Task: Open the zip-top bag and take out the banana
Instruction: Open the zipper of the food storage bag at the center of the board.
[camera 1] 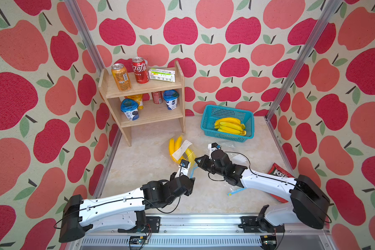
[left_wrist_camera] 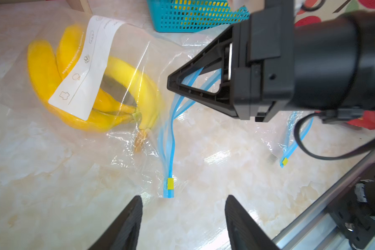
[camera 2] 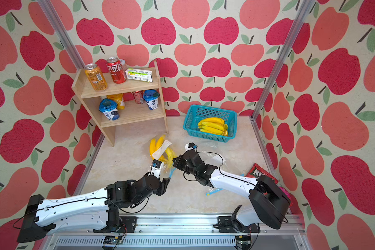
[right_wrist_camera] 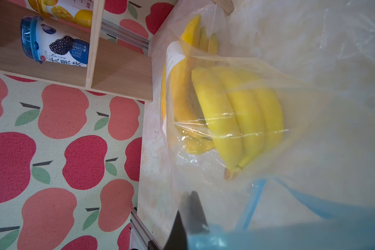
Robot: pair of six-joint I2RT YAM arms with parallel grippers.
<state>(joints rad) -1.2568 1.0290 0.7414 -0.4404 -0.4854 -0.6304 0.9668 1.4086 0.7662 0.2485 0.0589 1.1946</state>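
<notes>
Bright, even light, faint shadows in both top views; wide-angle bowing at edges. Glare on glossy marble-pattern tabletop [left_wrist_camera: 217, 155] and clear plastic zip-top bag [left_wrist_camera: 130, 43] in left wrist view. Right wrist view: near blue zip strip [right_wrist_camera: 268, 238] defocused

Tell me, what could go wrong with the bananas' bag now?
The right gripper pinches only the thin blue zip strip, so it might slip free. The open left gripper could grab both lips together and keep the zip-top bag shut. Pulling might just drag the bananas across the smooth table.
</notes>
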